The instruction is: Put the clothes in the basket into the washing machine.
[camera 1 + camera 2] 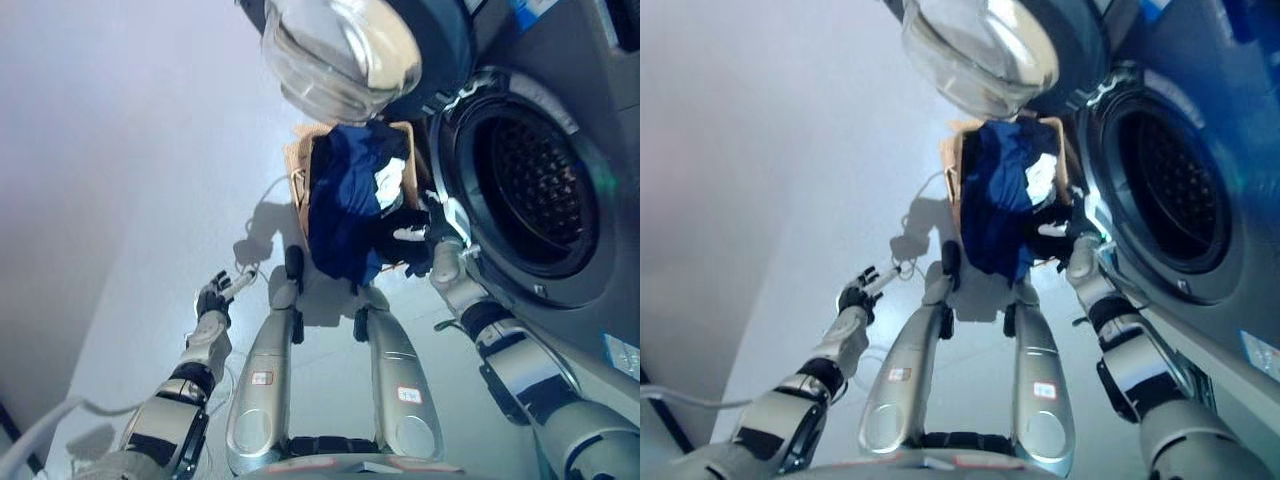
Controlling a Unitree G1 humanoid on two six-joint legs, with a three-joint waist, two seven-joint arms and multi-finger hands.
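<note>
A tan basket [298,175] stands on the floor in front of the washing machine [560,130]. Blue clothes [345,205] fill it and hang over its near side, with a white piece [390,178] on top and dark cloth [392,232] at the right edge. The machine's drum [535,185] is open, and its glass door [340,50] is swung out above the basket. My right hand [425,243] is at the basket's right edge, against the dark cloth, just left of the drum's rim. My left hand [214,300] hangs open and empty over the floor at lower left.
Pale floor [130,150] stretches to the left of the basket. The open door hangs over the basket's far side. The machine's front panel [600,300] runs along the right edge of the view.
</note>
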